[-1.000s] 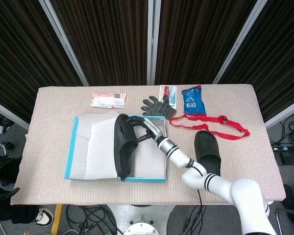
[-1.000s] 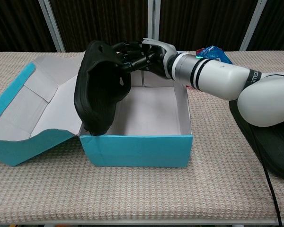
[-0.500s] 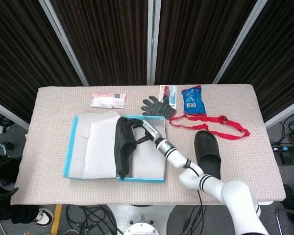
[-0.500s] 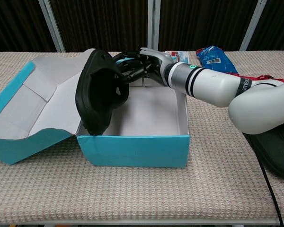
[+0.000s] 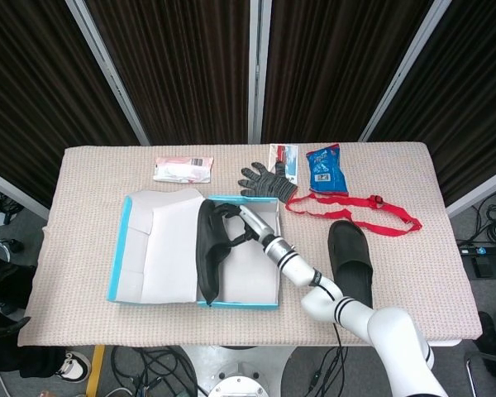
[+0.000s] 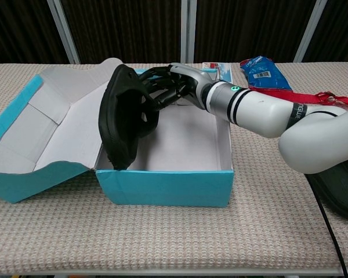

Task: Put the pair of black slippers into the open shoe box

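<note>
Lowering first black slipper (image 6: 126, 116) into shoe box (image 6: 165, 184), right hand (image 6: 173, 87) gripping it; second slipper (image 5: 350, 258) waits far right on table.

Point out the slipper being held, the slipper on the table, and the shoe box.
held slipper (image 6: 126, 119), chest view, inner sole.
second slipper (image 5: 350, 256), head view, strap.
shoe box (image 6: 165, 188), chest view, front wall.
</note>
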`<state>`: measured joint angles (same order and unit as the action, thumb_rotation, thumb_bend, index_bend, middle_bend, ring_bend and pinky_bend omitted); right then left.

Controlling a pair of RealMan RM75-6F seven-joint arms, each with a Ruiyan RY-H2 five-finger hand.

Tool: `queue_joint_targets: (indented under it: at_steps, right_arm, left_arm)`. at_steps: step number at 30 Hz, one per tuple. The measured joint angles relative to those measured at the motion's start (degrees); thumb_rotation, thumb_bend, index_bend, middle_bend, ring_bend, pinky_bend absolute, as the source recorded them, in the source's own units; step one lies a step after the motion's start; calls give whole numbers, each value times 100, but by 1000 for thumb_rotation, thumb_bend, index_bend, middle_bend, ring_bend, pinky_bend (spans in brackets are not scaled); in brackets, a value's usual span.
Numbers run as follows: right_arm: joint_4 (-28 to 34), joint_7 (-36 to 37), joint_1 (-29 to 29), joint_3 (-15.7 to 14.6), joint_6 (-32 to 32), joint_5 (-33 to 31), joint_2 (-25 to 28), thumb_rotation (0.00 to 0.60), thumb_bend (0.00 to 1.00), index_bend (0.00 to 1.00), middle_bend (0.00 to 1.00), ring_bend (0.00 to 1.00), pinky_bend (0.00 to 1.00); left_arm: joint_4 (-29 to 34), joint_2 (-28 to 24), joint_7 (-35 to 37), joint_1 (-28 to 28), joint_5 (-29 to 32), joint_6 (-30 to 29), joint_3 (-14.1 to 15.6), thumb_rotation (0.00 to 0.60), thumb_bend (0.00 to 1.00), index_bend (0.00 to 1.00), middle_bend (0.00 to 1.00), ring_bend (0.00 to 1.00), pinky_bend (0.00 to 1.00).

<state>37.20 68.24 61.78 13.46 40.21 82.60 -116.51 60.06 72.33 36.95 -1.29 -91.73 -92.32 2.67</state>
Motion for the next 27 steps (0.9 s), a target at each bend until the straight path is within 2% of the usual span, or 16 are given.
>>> queue_joint_targets:
  at_steps: [14, 27]
  right_arm:
    - [96, -290, -82, 26, 292, -41, 91, 600, 115, 556, 489, 173, 231]
    - [-255, -993, -62, -60, 243, -59, -87, 600, 169, 556, 488, 173, 231]
  left_arm:
    - [-109, 46, 58, -13, 13, 0, -7, 600, 98, 175, 126, 30, 70]
    - [-138, 40, 71, -32, 37, 2, -16, 600, 98, 175, 126, 30, 70]
